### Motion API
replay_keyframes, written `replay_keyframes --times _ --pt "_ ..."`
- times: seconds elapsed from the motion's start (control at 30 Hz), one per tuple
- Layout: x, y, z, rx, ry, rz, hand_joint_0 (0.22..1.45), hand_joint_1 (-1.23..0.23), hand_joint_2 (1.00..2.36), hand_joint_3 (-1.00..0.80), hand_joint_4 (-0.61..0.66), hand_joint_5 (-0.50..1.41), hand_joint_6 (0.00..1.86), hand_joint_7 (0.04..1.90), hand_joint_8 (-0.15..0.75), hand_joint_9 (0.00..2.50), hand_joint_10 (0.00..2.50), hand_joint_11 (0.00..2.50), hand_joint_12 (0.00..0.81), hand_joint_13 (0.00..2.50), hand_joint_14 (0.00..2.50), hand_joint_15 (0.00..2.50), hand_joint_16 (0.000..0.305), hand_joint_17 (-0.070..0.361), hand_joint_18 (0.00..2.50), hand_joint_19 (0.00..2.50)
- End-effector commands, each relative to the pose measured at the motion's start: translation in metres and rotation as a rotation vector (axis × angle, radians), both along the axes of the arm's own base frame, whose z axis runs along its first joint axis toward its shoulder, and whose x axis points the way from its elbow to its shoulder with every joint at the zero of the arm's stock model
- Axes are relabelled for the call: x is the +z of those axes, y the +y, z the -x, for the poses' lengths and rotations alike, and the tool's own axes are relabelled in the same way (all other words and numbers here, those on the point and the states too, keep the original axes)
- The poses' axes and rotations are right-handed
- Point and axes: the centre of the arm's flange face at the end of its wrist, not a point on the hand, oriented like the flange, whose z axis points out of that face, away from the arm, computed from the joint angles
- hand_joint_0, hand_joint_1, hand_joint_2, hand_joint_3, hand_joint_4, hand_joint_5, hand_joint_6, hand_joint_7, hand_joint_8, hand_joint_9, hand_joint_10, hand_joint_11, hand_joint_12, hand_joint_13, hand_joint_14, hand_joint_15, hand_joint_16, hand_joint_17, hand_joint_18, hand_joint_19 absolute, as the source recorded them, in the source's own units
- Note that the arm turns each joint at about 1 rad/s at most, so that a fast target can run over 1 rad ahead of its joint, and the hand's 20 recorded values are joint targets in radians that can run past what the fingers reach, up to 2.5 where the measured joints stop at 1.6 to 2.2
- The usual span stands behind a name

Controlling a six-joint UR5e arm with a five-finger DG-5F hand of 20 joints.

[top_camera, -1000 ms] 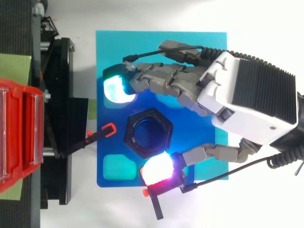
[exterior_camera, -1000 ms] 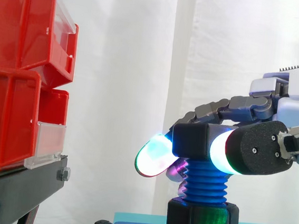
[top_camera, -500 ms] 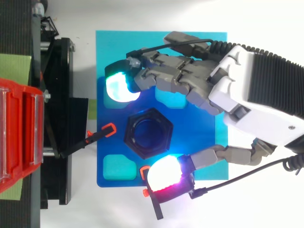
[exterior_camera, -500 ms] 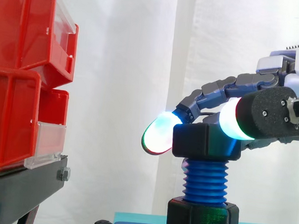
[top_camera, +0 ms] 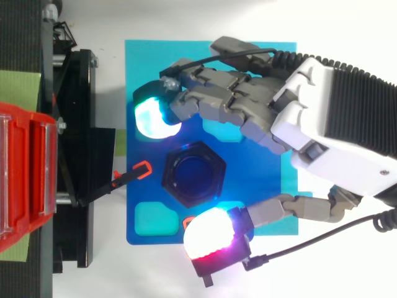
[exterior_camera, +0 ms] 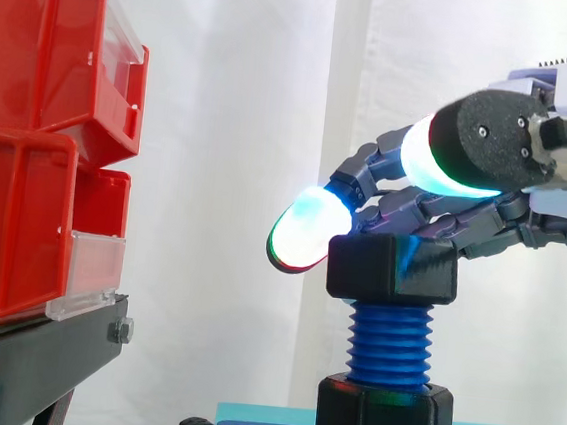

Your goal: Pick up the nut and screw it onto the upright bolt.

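A black hex nut sits on top of the upright blue bolt; from above it is a hexagon ring at the middle of the blue base plate. My hand hovers over it, open, with the fingers spread to one side of the nut and the thumb to the other. One glowing fingertip hangs left of the nut's top edge. The thumb pad is raised above it. Neither pad touches the nut.
A second black nut sits at the bolt's foot on the plate. Stacked red bins on a black stand fill the left side. Small black clamps with orange tips lie on the plate beside the nut.
The fingers and thumb were pinching the nut a second ago. They have let go, spread apart and lifted. The nut stays on the bolt.
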Motion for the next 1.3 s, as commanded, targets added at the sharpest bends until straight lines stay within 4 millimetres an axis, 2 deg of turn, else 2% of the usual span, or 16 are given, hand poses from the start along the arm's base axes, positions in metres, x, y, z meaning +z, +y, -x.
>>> replay_keyframes --times 0.0,0.33,1.27 --pt "0.001 0.003 -0.001 0.003 -0.007 0.000 0.36 -0.48 1.00 -0.50 0.21 -0.21 0.50 0.71 0.327 0.34 0.00 0.00 0.476 0.47 0.00 0.00 0.105 0.236 0.16 0.00" --pt "0.005 0.007 -0.004 0.009 -0.039 0.016 0.38 -0.39 1.00 -0.50 0.18 -0.19 0.50 0.76 0.324 0.34 0.00 0.00 0.475 0.46 0.00 0.00 0.103 0.232 0.09 0.00" --pt "0.005 0.027 -0.009 0.097 -0.061 0.063 0.39 -0.37 1.00 -0.50 0.21 -0.17 0.50 0.79 0.328 0.35 0.00 0.00 0.473 0.45 0.00 0.00 0.100 0.225 0.04 0.00"
